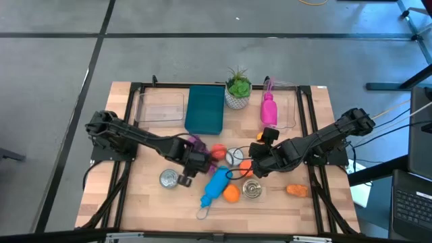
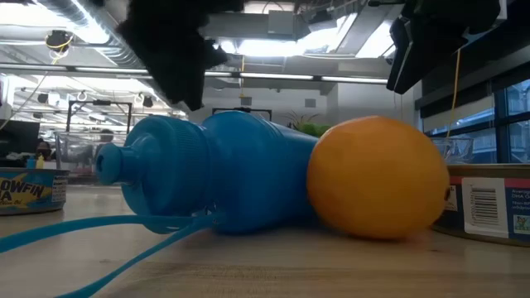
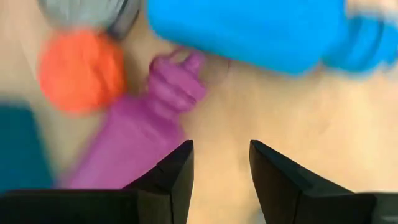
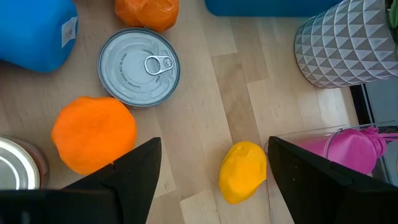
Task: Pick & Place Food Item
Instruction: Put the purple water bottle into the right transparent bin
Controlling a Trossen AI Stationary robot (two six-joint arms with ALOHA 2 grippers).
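Table crowded with food items and containers. Left pincer hovering mid-table, fingers narrowly parted over bare wood with nothing between them, beside a purple bottle; near it an orange-red ball and a blue bottle. Right pincer raised over the table's middle, fingers spread wide and empty. Beneath its camera: a lemon just beside a clear tray holding a pink bottle, plus a can and an orange. Blue bottle touching the orange in the low view.
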